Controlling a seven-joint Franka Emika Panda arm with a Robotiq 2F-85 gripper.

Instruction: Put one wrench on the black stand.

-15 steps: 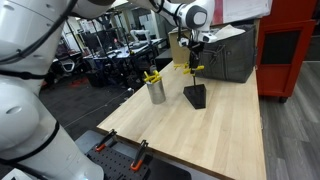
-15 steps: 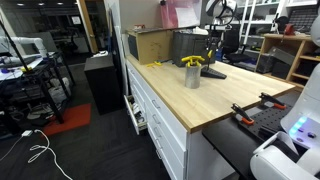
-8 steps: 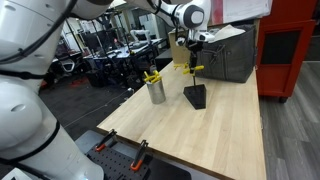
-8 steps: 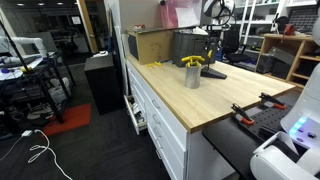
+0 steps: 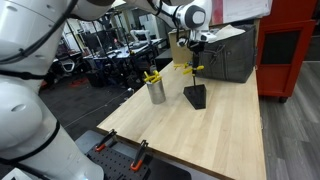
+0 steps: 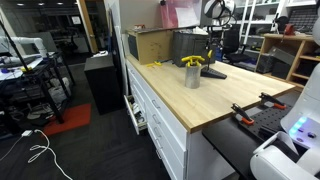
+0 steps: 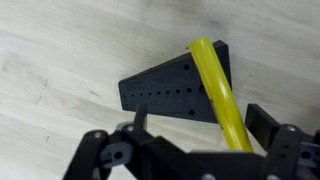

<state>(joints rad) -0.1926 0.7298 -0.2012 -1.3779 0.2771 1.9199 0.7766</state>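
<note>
Hand: the hand [image 7: 200, 120] hangs directly over the black stand [image 7: 165, 90]. Its fingers [image 7: 264, 120] are spread wide and clamp nothing.
Wrench: the wrench [image 7: 218, 90] runs through the gap between the fingers, nearer the one at the right of the wrist view, with daylight on both sides.
Long axis: the yellow handle lies about level above the stand and crosses the line between the fingers almost squarely.
Wrench to stand: the far end overlaps the stand's sloped, hole-dotted face. In an exterior view the wrench [image 5: 187, 68] shows above the black stand [image 5: 195, 97], its handle about level on an upright shaft.
Direction from hand: straight below, with little sideways offset.
Surroundings: the stand sits on the tabletop [image 5: 215, 135], near but apart from a silver cup [image 5: 157, 93] holding more yellow wrenches.
Step judged: the placing looks all but done, and a straight lift is probably next.
Risk judged: the nearer finger could brush the handle of the wrench and tip it off.
</note>
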